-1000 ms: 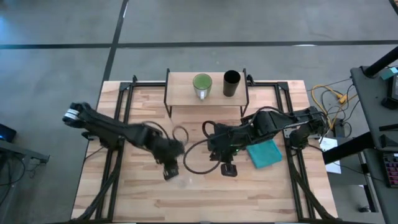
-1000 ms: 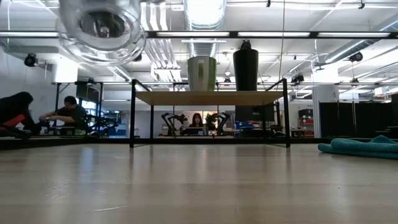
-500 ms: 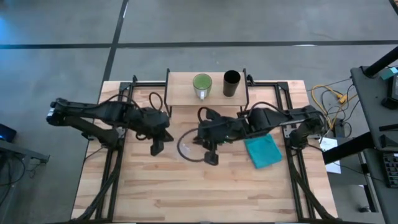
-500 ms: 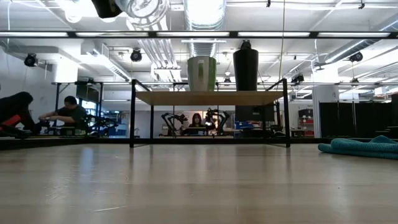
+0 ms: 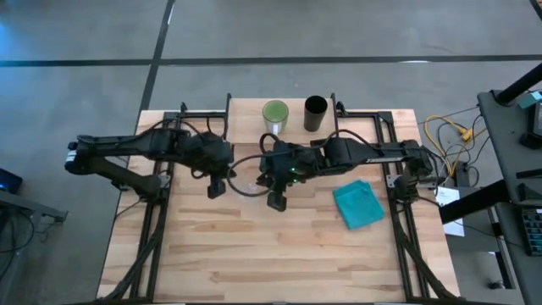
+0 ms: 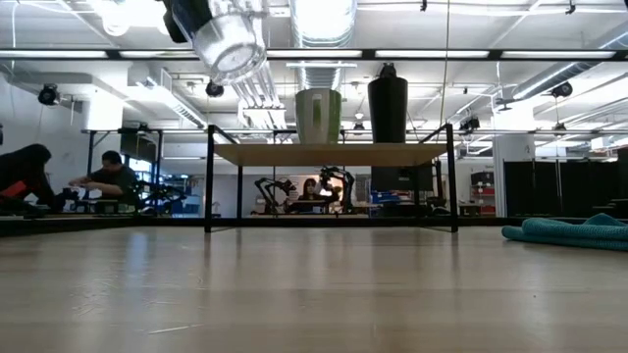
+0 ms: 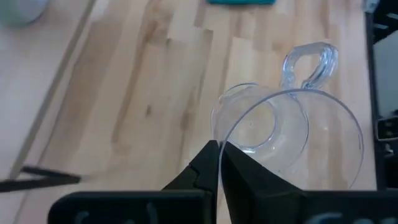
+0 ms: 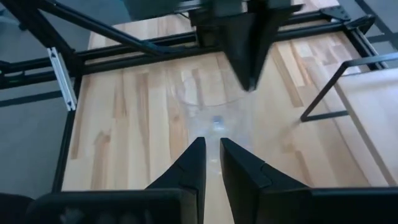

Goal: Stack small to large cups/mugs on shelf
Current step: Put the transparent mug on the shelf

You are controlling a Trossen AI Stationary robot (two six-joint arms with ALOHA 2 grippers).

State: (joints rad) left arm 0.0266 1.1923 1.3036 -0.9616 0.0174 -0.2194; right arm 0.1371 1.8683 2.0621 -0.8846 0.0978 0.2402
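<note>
Clear glass cup [image 7: 292,127], looped handle, pinched by left gripper [image 7: 219,163]

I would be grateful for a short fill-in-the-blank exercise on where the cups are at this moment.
1. The left hand pinches the clear glass cup by its ____, with the right hand close by.
2. The shelf now carries ____ vessels.
3. From above, the green mug stands ____ of the black cup.
4. The teal cloth lies on the ____.

Missing words: rim; two; left; table
</note>
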